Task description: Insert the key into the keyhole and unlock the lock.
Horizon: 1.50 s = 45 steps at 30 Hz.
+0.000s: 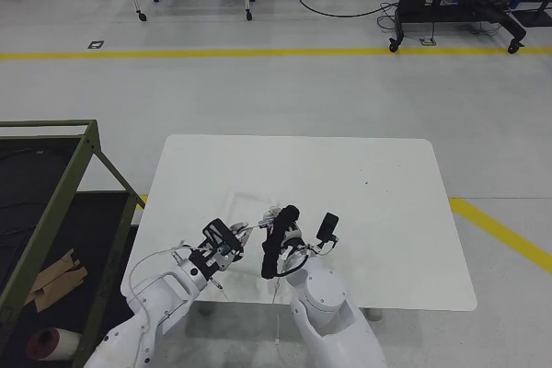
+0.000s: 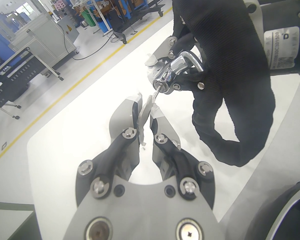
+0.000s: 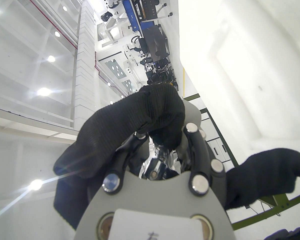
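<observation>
I am pinching the flat metal key point(image 2: 154, 95) by its head between the tape-wrapped fingertips of my left gripper point(image 2: 147, 104), and its thin blade is meeting the keyhole point(image 2: 158, 85) in the round end face of the lock point(image 2: 176, 66); I cannot tell the insertion depth. My right gripper point(image 2: 168, 69) is clamping the polished chrome, cylindrical lock body, with its curved shackle at the far end, above the smooth white tabletop point(image 2: 77, 126). A black ribbed knit sleeve point(image 2: 222, 51) is draping over that gripper and wrist.
</observation>
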Each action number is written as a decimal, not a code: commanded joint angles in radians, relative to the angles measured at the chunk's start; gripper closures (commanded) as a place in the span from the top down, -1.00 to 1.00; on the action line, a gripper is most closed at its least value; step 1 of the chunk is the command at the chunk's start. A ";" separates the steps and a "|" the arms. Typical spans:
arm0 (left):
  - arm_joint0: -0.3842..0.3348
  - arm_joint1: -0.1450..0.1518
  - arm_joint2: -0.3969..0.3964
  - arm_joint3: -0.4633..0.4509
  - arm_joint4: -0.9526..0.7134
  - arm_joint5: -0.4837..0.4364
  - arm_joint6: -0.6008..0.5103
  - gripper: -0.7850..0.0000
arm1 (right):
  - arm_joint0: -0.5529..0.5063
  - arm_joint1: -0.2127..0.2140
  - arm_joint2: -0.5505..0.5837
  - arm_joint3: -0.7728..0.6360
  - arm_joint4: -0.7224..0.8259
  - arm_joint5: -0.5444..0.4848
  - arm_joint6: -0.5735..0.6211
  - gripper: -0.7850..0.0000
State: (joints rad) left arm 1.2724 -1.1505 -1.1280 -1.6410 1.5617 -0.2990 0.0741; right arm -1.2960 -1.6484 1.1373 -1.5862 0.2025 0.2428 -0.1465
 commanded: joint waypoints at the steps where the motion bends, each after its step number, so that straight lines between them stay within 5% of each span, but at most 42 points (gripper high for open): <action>1: 0.005 0.000 0.003 0.001 0.037 0.014 0.016 -1.00 | 0.001 0.000 -0.002 0.002 0.001 -0.001 -0.001 -1.00; 21: 0.032 -0.006 0.021 0.023 0.243 0.176 0.132 -1.00 | -0.001 -0.002 -0.015 0.006 0.008 0.022 -0.008 -1.00; 22: 0.033 -0.007 0.021 0.025 0.244 0.182 0.142 -0.83 | -0.001 -0.002 -0.015 0.006 0.008 0.022 -0.008 -1.00; 23: 0.034 -0.007 0.020 0.022 0.245 0.192 0.155 1.00 | -0.001 -0.002 -0.015 0.006 0.008 0.022 -0.008 -1.00; 29: 0.053 -0.009 0.006 0.010 0.198 0.178 0.174 1.00 | -0.001 -0.001 -0.011 0.005 -0.002 0.015 -0.012 -1.00; 37: 0.089 -0.002 -0.109 0.041 -0.197 -0.055 0.144 1.00 | 0.003 -0.012 0.021 -0.023 0.005 -0.218 -0.171 -1.00; 45: -0.009 -0.039 -0.046 0.164 -0.722 -0.130 -0.094 1.00 | -0.018 -0.019 -0.025 0.000 -0.055 -0.392 -0.195 -1.00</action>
State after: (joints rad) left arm 1.2901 -1.1830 -1.1910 -1.4965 0.9385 -0.4241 0.0237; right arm -1.3115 -1.6669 1.1156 -1.5905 0.1530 -0.1384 -0.3419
